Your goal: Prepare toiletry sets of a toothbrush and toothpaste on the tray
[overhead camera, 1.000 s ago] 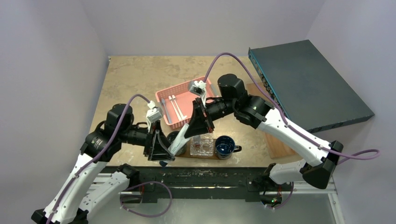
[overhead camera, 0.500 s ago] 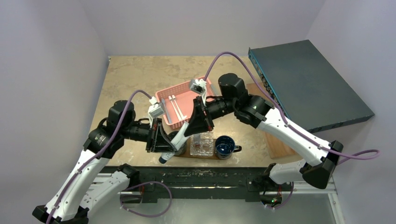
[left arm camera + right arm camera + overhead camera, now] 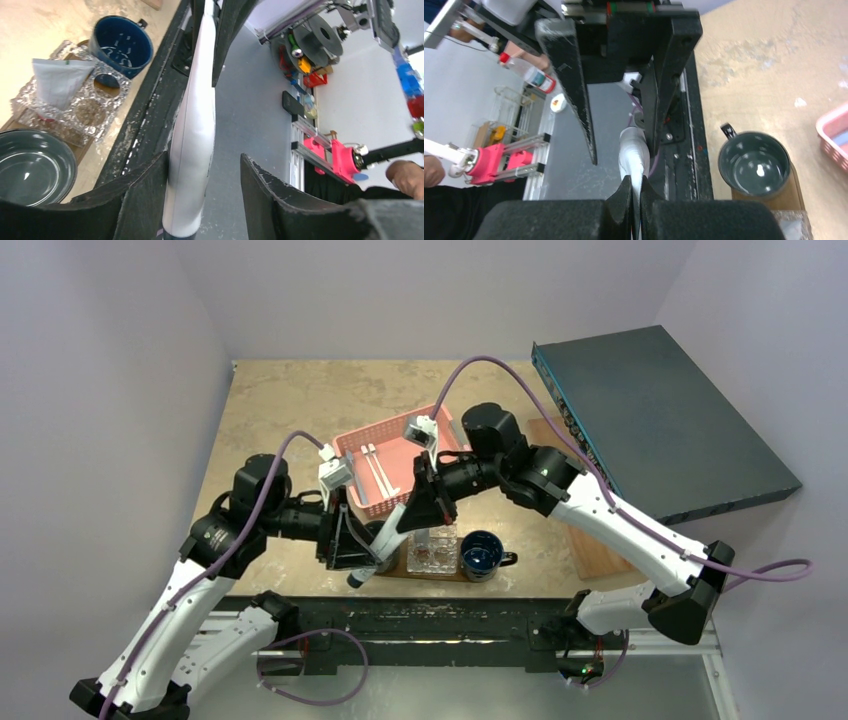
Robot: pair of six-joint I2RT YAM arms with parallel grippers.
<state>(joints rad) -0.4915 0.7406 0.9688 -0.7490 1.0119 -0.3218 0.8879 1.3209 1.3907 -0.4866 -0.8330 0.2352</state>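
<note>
My right gripper (image 3: 418, 518) is shut on the flat crimped end of a white toothpaste tube (image 3: 378, 552), also seen in the right wrist view (image 3: 633, 155), and holds it slanting out over the table's near edge. My left gripper (image 3: 205, 195) is open around the tube's body (image 3: 192, 145); the tube rests against one finger (image 3: 145, 200), with a gap to the other. Two white toothbrushes (image 3: 375, 468) lie in the pink basket (image 3: 352, 445). The dark brown tray (image 3: 400, 568) is mostly covered by mugs. Another pale tube (image 3: 57, 80) stands in a glass holder (image 3: 90, 107).
On the tray stand a grey mug (image 3: 756, 170), the glass holder (image 3: 432, 550) and a blue mug (image 3: 482, 553). A large dark slab (image 3: 660, 410) fills the right side. A paler wooden board (image 3: 590, 545) lies under my right arm. The black frame edge (image 3: 440, 615) runs below.
The tube's lower end has stayed in about the same place. My left gripper has shifted slightly toward the far side alongside it. My right gripper still pinches the tube.
</note>
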